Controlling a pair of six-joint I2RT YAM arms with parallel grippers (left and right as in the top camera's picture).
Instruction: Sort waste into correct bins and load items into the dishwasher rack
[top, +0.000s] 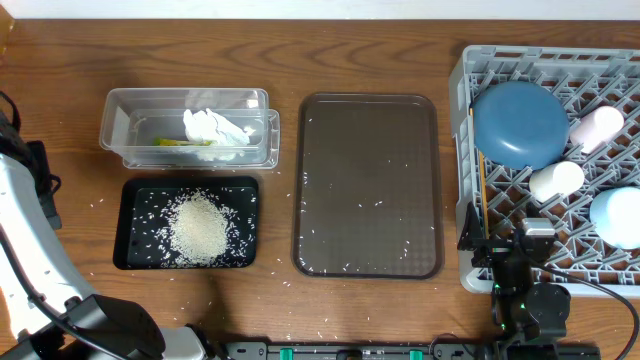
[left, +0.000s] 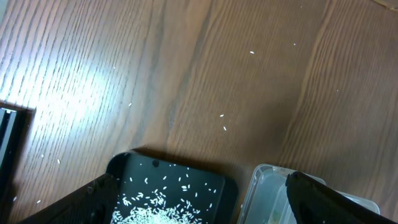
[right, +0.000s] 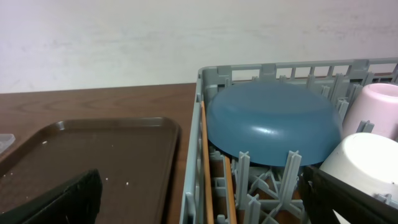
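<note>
Left gripper (left: 199, 182): jaws spread wide, nothing held and nothing touched. It hangs above the table well left of the dark brown serving tray (top: 368, 185), and a corner of the black tray (left: 124, 168) and a corner of the clear tub (left: 264, 180) show between its fingers.

Right gripper (right: 202, 186): jaws likewise wide apart and empty. It sits at the near corner of the grey rack (top: 465, 150), just right of the serving tray, and faces along the rack's left wall.

Rack contents, right of the serving tray:
- The blue dish (top: 520, 122) is upside down.
- The chopsticks (top: 481, 185) lie along the left wall, beside the dish.
- The pink cup (top: 597, 127), white cup (top: 556, 181) and light-blue bowl (top: 615, 215) stand further right.

Left of the serving tray:
- The tub holds the napkin (top: 215, 127) and the yellow-green wrapper (top: 175, 141).
- The black tray lies just in front of the tub and carries a heap of rice (top: 200, 228).

Stray grains dot the serving tray and the table around it.

Clearances: a strip of bare wood separates the serving tray from both bins. The gap between the serving tray and the rack is narrow.
</note>
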